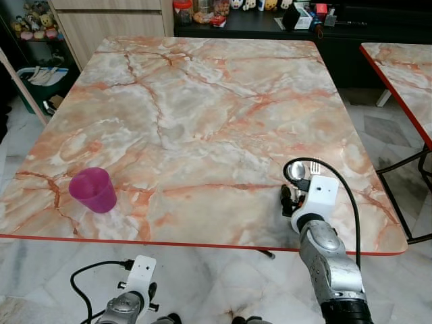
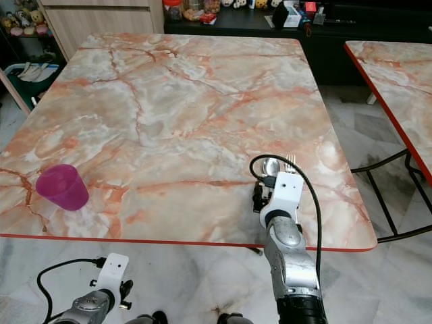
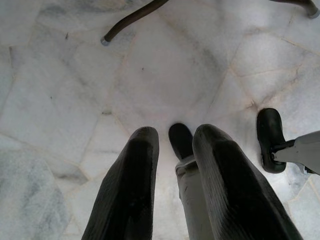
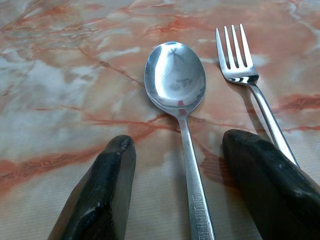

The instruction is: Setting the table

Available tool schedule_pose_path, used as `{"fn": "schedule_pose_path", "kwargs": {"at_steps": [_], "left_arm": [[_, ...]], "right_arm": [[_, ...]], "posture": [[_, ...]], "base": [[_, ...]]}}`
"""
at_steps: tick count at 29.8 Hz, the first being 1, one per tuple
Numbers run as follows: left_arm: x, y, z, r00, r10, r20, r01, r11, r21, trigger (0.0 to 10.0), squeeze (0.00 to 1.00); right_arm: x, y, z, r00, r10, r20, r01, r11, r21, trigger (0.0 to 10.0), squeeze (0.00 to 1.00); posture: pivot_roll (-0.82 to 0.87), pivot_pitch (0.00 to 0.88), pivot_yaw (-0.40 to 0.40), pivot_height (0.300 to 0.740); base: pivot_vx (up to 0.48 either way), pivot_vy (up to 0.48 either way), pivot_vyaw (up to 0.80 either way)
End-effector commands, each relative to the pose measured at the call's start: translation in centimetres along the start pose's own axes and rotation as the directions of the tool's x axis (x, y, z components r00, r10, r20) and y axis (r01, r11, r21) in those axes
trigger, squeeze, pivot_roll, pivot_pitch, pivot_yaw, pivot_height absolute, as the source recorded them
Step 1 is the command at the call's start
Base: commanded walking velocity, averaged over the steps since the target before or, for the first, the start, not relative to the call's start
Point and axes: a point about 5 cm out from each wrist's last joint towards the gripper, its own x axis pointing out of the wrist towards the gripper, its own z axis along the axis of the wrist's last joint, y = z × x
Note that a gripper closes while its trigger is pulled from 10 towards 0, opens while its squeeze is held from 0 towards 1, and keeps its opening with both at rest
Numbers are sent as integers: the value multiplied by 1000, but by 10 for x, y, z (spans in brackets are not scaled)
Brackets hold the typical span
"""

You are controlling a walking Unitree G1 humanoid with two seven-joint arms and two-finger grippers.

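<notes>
Over on the left, the pink cup [image 1: 93, 190] stands upright near the front edge of the marble table [image 1: 202, 101], well apart from any fingers. Down low, the left gripper [image 3: 172, 185] hangs over the floor tiles [image 3: 60, 75], fingers parted, nothing between them. Now right: the right gripper [image 4: 177, 185] rests at the table's near edge, fingers spread wide and released. The spoon [image 4: 176, 82] lies between them, its handle running through the gap. The fork [image 4: 240, 65] lies just beside it, its handle passing under the far finger.
</notes>
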Motion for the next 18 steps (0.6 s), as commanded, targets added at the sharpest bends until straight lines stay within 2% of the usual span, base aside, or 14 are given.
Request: {"fn": "schedule_pose_path", "kwargs": {"at_steps": [1, 2, 3, 18], "left_arm": [[-1, -1, -9, 999, -7, -40, 8, 1000, 11, 10000, 0], [-1, -1, -9, 999, -8, -40, 8, 1000, 11, 10000, 0], [-1, -1, -9, 999, -11, -43, 11, 1000, 12, 10000, 0], [-2, -3, -12, 998, -27, -54, 28, 1000, 14, 10000, 0]], "right_arm": [[0, 0, -15, 997, -6, -72, 5, 1000, -2, 10000, 0], [0, 0, -16, 997, -4, -73, 4, 1000, -3, 10000, 0], [0, 0, -18, 996, -6, -93, 5, 1000, -16, 0, 0], [0, 2, -21, 993, 3, -117, -8, 999, -47, 0, 0]], "posture": [[-20, 169, -17, 740], [-19, 169, -17, 740], [-19, 171, -16, 740], [-22, 166, -17, 740]], "base": [[0, 0, 0], [0, 0, 0], [0, 0, 0], [0, 0, 0]]}}
